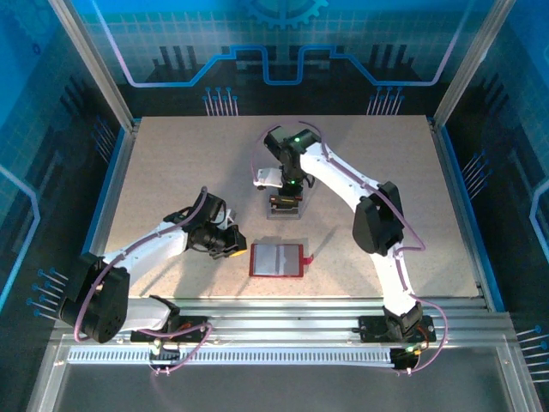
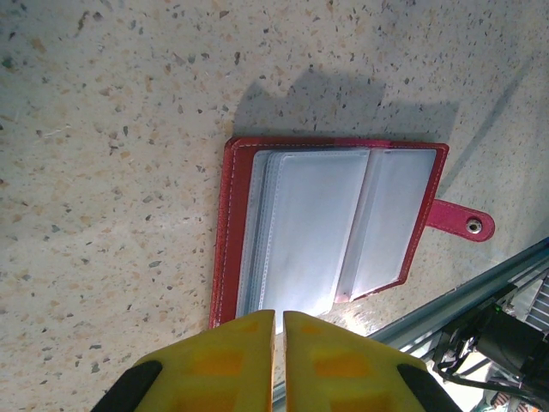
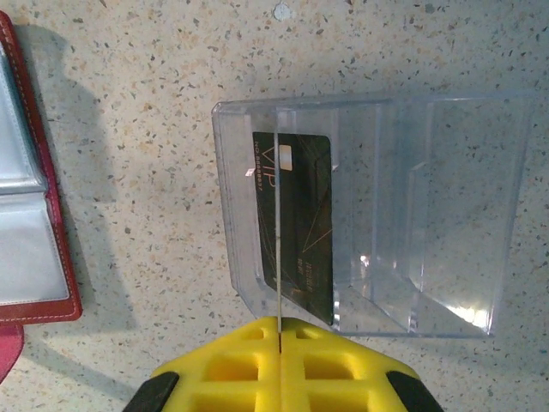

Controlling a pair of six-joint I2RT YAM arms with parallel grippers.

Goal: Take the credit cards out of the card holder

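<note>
Wide open, card holder (image 2: pixel 330 227) on table (image 2: pixel 103 129).

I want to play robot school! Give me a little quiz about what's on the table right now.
1. True or false: the red card holder lies open on the table.
2. What sits inside the clear box? A) a dark card B) a yellow ball C) a spoon
3. Fill in: the claw above the clear box, pinching a thin card seen edge-on, is the ____ one.
Key: 1 true; 2 A; 3 right, so it is the right claw.
</note>
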